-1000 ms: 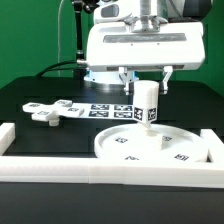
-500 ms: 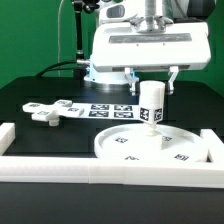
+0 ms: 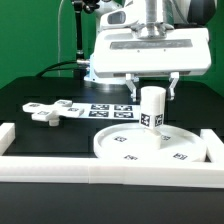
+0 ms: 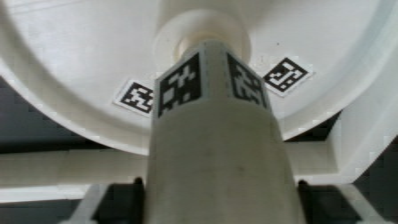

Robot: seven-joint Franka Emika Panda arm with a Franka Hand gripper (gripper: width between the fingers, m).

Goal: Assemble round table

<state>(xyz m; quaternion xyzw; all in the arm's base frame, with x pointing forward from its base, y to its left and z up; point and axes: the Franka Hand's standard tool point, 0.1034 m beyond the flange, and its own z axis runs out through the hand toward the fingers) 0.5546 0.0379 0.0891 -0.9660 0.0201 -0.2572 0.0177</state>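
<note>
one leg (image 3: 152, 107) upright, pinched in my gripper (image 3: 152, 92).
i see the round disc (image 3: 120, 146) directly below it.

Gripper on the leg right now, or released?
Touching. In the wrist view the gripper has its fingers pressed against both sides of the cylinder leg, with no gap showing.

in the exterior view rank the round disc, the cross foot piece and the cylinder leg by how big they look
1. round disc, plainly the largest.
2. cross-shaped foot piece, long but thin.
3. cylinder leg, held upright over the disc.
The foot piece lies farther back, so its lead over the leg is unsure.
</note>
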